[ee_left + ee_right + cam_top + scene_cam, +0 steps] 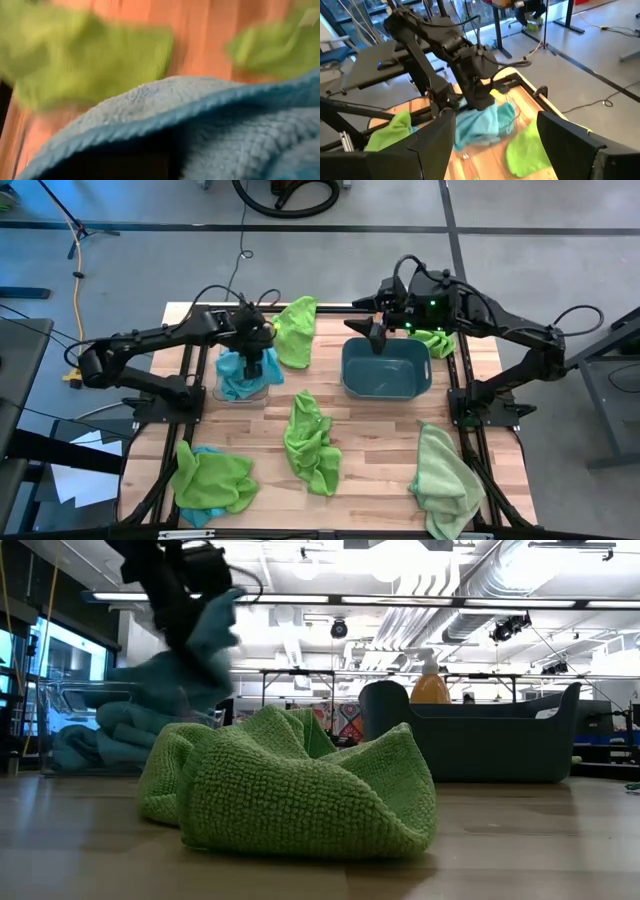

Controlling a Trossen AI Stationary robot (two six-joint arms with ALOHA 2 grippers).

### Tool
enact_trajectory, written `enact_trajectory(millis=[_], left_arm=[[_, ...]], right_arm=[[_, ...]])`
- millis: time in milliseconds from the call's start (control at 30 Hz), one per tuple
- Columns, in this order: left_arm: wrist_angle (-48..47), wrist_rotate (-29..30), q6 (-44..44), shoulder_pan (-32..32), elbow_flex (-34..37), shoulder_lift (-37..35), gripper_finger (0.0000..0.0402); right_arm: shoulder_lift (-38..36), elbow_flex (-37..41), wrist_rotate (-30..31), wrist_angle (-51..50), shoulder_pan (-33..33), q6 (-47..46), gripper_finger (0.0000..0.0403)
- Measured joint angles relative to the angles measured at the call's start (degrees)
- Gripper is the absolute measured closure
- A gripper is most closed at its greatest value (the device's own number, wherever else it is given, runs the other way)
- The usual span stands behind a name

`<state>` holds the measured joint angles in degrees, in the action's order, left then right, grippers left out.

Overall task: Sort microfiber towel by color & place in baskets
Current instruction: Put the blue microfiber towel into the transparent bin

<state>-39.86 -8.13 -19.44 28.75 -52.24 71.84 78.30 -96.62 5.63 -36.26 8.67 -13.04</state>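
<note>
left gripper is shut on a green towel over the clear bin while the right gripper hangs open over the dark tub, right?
Not quite: the towel is blue, not green. The high view shows the left gripper shut on a blue towel over the clear bin, while the right gripper hangs open over the dark tub.

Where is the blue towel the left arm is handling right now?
In the high view the blue towel sits left of centre, draped into the clear basket, with the left pincer shut on it.
</note>
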Motion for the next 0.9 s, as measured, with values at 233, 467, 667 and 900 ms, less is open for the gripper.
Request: enact_trajectory(millis=[233,467,667,900], left_arm=[[6.9,-3.8,3.1,1.4,-0.1,-2.6,0.0401],[13.4,-7.0,8.0,4.8,8.8,-9.2,0.0401],[19.2,-6.8,14.1,5.7,20.2,-18.5,0.0401],[11.1,-0.5,10.8,5.7,22.5,-20.1,0.0401]], right_arm=[[0.6,0.0,0.0,-0.5,0.0,0.0,0.0126],[0.5,0.0,0.0,-0.4,0.0,0.0,0.0126],[0.5,0.0,0.0,-0.9,0.0,0.0,0.0126],[0.5,0.0,0.0,-0.8,0.0,0.0,0.0126]])
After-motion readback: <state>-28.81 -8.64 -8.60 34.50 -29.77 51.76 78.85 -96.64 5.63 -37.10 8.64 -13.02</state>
